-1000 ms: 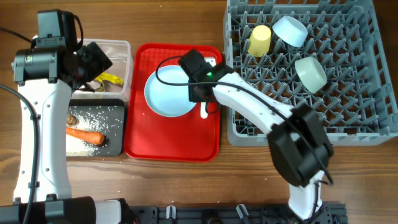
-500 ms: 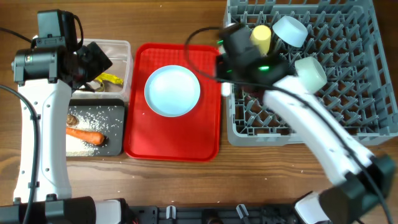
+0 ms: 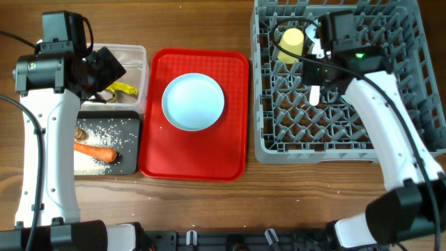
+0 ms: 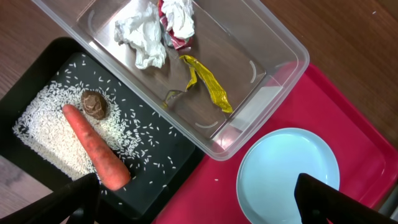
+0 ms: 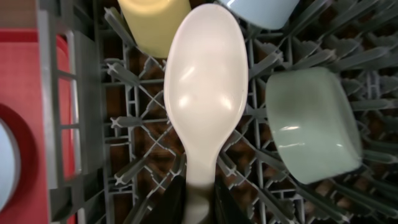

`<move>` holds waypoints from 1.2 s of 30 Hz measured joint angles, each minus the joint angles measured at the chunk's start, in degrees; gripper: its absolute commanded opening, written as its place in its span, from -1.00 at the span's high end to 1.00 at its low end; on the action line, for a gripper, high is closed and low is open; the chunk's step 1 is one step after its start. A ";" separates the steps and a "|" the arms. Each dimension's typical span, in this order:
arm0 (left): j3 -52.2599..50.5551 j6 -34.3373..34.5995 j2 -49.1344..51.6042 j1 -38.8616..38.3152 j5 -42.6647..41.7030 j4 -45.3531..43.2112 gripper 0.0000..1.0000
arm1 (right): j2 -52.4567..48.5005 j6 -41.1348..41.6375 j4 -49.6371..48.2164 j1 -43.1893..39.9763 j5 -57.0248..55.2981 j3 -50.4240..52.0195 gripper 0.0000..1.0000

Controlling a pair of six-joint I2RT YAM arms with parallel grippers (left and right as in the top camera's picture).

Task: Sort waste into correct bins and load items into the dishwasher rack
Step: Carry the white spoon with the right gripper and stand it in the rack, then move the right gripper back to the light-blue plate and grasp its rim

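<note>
My right gripper (image 3: 316, 75) is shut on the white spoon (image 3: 315, 95) and holds it over the grey dishwasher rack (image 3: 334, 155), just right of the yellow cup (image 3: 291, 43). The right wrist view shows the spoon (image 5: 205, 81) gripped by its handle at my fingertips (image 5: 198, 196), above the pegs, between the cup (image 5: 152, 18), the light blue bowl (image 5: 258, 9) and the pale green bowl (image 5: 311, 127). The pale blue plate (image 3: 193, 102) lies on the red tray (image 3: 188, 164). My left gripper (image 3: 97, 70) is open and empty above the clear tub (image 3: 139, 52).
The clear tub (image 4: 273, 43) holds white paper (image 4: 143, 37), a red-white wrapper (image 4: 177, 18) and a yellow-green wrapper (image 4: 208, 84). The black tray (image 4: 186, 165) holds the carrot (image 4: 93, 149), a brown lump (image 4: 94, 104) and rice (image 4: 43, 124). My right arm hides both bowls in the overhead view.
My right gripper has carried the white spoon from beside the plate on the red tray to over the rack. The left arm has not moved.
</note>
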State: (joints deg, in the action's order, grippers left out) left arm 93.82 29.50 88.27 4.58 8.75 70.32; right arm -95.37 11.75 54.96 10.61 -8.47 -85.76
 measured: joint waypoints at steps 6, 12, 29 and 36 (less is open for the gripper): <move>0.00 0.00 0.00 0.00 0.02 0.02 -0.99 | -6.25 -0.13 -1.70 0.00 0.83 2.93 0.91; 0.02 0.00 0.00 0.00 0.02 0.02 -1.00 | -10.58 -0.31 -3.30 0.00 0.94 3.02 0.91; 0.00 0.00 0.00 0.00 0.02 0.02 -0.99 | -10.88 -4.02 -4.20 0.00 -1.05 3.02 0.47; 0.00 0.00 0.00 0.00 0.00 0.02 -1.00 | -10.69 -5.55 8.48 0.00 1.05 -7.56 0.10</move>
State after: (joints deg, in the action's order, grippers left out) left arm 93.82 29.50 88.27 4.58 8.75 70.35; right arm -106.06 6.20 63.44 10.61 -7.42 -93.32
